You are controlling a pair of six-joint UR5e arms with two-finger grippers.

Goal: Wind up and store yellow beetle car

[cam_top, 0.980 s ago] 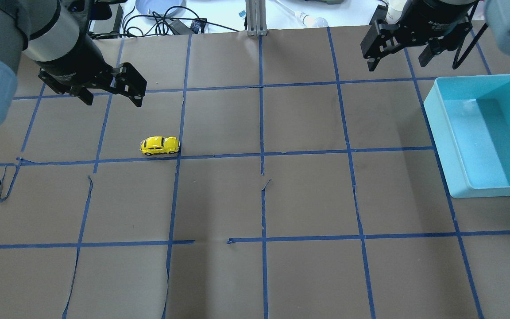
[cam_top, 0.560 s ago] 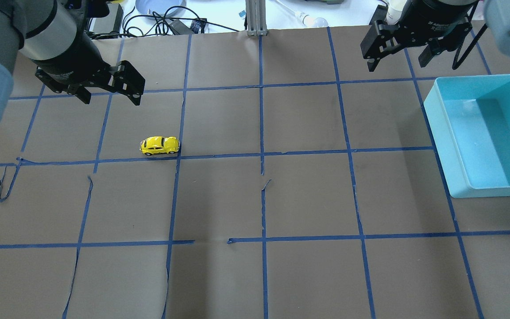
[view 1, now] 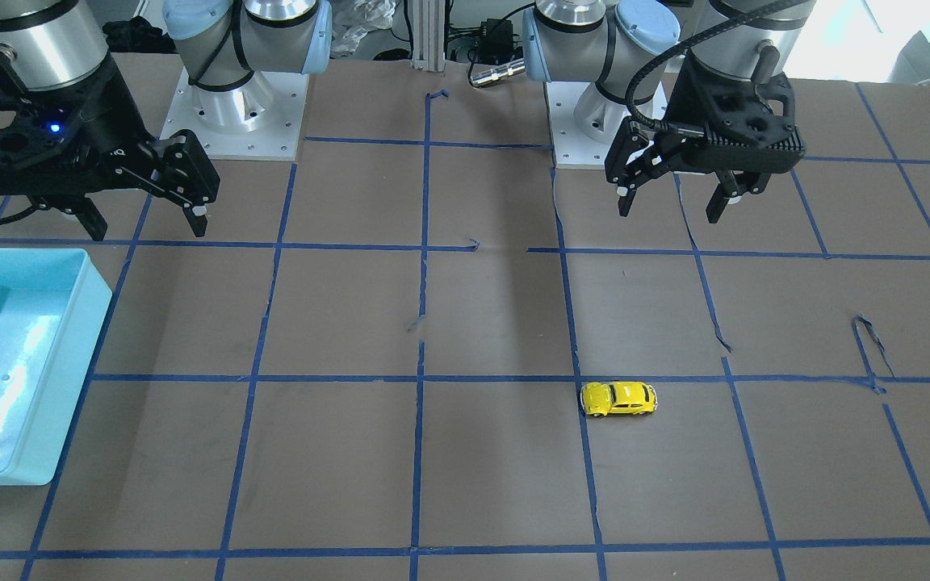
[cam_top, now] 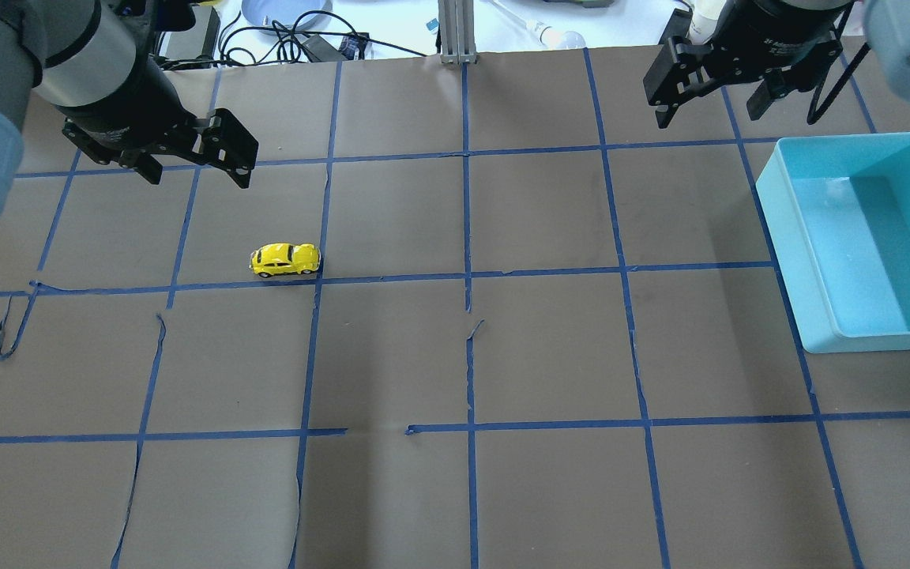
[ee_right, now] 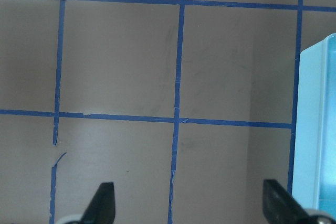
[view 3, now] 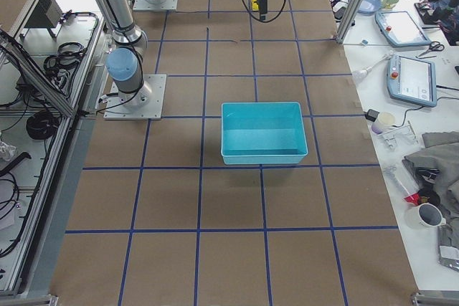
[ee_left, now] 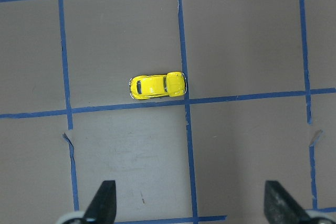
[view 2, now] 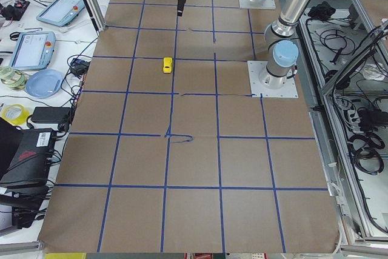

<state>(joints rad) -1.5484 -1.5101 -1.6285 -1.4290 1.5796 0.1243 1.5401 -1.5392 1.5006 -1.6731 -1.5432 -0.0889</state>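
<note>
The car is sitting on the bench, well apart from the bin. The left pincer and right pincer are hanging spread. Pincer lettering is blurring unreadably. Of the wrist views, only the left is showing the car.

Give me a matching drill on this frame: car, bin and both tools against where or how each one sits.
Things
1. yellow beetle car
2. blue bin
3. left tool
4. right tool

Place or state
A. open, above the table, the bin's edge in its wrist view
B. on the table beside a blue tape crossing
C. nothing visible inside, on the robot's right side
D. open, above the table, the car in its wrist view

Pairs: 1-B, 2-C, 3-D, 4-A
</note>
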